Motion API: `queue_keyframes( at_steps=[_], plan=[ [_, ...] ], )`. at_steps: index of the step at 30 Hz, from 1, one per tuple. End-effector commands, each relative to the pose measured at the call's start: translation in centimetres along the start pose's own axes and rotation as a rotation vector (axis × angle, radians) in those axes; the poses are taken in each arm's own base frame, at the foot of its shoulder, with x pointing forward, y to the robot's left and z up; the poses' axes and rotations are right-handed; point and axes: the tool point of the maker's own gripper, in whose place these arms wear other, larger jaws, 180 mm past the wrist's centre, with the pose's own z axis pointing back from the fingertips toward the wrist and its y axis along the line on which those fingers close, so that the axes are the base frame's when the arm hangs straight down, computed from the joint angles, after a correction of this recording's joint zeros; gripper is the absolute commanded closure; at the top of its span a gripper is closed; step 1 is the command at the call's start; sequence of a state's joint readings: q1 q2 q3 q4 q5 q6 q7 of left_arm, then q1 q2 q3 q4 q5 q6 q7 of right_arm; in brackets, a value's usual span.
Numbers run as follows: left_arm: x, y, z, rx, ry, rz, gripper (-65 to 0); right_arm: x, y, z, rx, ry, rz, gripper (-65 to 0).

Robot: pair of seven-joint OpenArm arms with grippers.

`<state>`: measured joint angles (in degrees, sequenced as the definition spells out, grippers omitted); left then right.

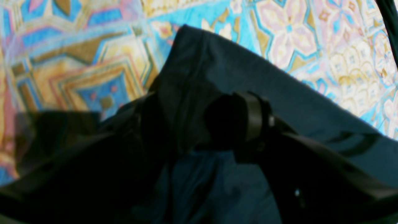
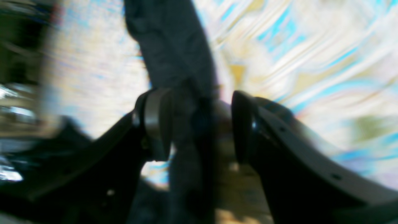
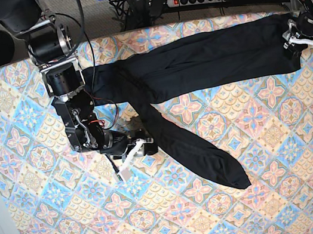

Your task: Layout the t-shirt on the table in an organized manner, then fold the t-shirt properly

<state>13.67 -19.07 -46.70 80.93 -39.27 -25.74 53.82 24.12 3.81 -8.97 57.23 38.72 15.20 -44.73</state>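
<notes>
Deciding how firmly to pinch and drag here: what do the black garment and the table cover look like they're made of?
The t-shirt looks like thin, soft matte fabric, probably a knit: it lies limp, creases finely and shows no shine. The table cover seems a printed woven cloth with a flat finish, its tile pattern slightly rippled. Whether either is cotton or synthetic cannot be told.

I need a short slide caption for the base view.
Two arms reach over a black t-shirt lying across the patterned table, one sleeve trailing diagonally.
</notes>
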Motion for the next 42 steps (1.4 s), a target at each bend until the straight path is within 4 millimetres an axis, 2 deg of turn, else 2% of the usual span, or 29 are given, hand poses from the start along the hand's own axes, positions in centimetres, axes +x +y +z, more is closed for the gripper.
queue_keyframes(
  at_steps=[1, 3, 7, 12, 14, 28, 30, 35, 40, 42],
  plan=[
    [1.9, -0.1, 0.5, -0.01, -0.05, -0.019, -34.6, 1.5, -0.3, 0.4, -0.023, -0.025, 0.049, -29.3],
    [1.9, -0.2, 0.4, -0.012, -0.05, -0.02, -34.6, 1.0, -0.4, 0.0, -0.063, 0.001, 0.104, -29.3],
    [1.9, -0.2, 0.4, -0.012, -0.05, -0.02, -34.6, 0.5, 2.0, -1.4, -0.037, 0.011, 0.124, -29.3],
    [1.9, -0.2, 0.4, -0.01, -0.05, -0.019, -34.6, 0.5, 2.6, -1.6, -0.024, 0.01, 0.121, -29.3],
    [1.9, -0.2, 0.4, -0.01, -0.05, -0.019, -34.6, 0.4, 3.5, -2.0, -0.009, 0.014, 0.12, -29.3],
    [2.0, -0.1, 0.5, -0.009, -0.051, -0.019, -34.6, 0.3, 3.9, -2.2, -0.001, 0.014, 0.12, -28.7],
    [1.9, -0.2, 0.4, -0.01, -0.05, -0.019, -34.6, 0.3, 3.9, -2.2, -0.001, 0.016, 0.12, -24.5],
    [2.0, -0.2, 0.4, -0.011, -0.051, -0.019, -34.6, 0.3, 4.6, -2.4, 0.014, 0.014, 0.116, -0.1],
    [2.0, -0.2, 0.4, -0.011, -0.051, -0.019, -34.6, 0.3, 5.3, -2.0, 0.024, 0.012, 0.131, 0.0],
    [2.0, -0.2, 0.4, -0.011, -0.051, -0.019, -34.6, 0.3, 6.3, -1.4, 0.039, -0.004, 0.148, 0.0]
  ],
)
